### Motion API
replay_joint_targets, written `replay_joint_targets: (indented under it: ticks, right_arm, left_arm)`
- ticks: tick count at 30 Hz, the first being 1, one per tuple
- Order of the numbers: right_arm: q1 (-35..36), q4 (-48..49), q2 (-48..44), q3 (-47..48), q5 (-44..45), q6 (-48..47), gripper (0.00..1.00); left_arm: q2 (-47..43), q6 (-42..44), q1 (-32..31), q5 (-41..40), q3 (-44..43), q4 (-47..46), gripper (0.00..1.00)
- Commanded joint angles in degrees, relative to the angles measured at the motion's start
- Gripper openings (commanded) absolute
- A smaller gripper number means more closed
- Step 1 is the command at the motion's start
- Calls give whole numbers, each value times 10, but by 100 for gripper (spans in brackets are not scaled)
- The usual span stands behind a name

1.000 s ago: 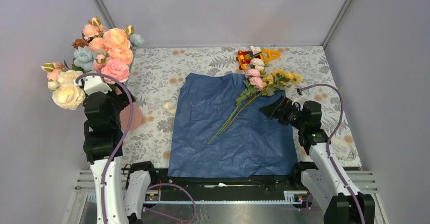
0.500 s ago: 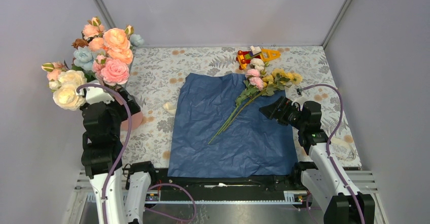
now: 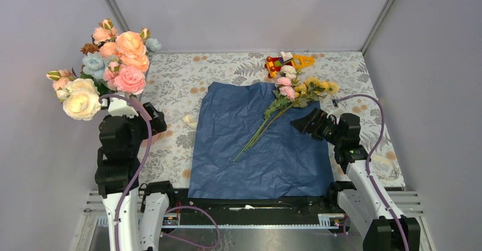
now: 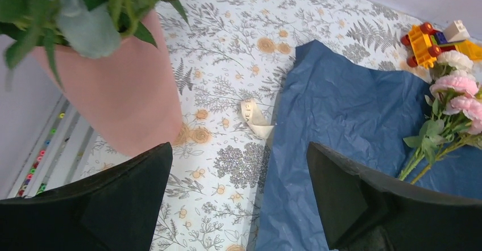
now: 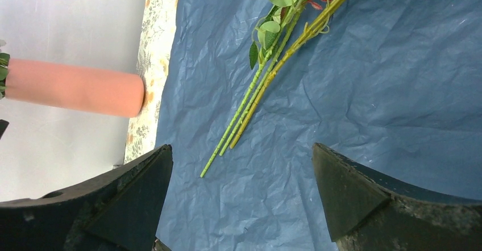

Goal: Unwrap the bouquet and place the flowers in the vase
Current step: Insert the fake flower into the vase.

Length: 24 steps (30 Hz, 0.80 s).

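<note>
Fingers (image 4: 108,208) wide apart beside vase (image 4: 116,100).

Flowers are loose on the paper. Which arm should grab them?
Right. The right gripper, open, sits just beside the flowers; the left gripper, also open, is off by the vase.
</note>
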<state>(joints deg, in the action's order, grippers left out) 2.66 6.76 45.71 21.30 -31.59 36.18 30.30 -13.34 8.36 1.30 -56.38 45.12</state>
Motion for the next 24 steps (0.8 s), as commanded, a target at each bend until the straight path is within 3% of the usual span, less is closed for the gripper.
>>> replay_joint_targets:
  ticks: [1,14,24]
  right_arm:
    - [-3,-6,-10,13,-2,6,98]
    - [-3,-19,-20,8,13,32,96]
    - [-2,23,-3,-20,20,78,95]
  left_arm:
    - [-9,8,-17,27,14,-20,97]
    - [-8,-1,-152,-42,54,-40,97]
    - [54,7,-306,-73,74,-92,96]
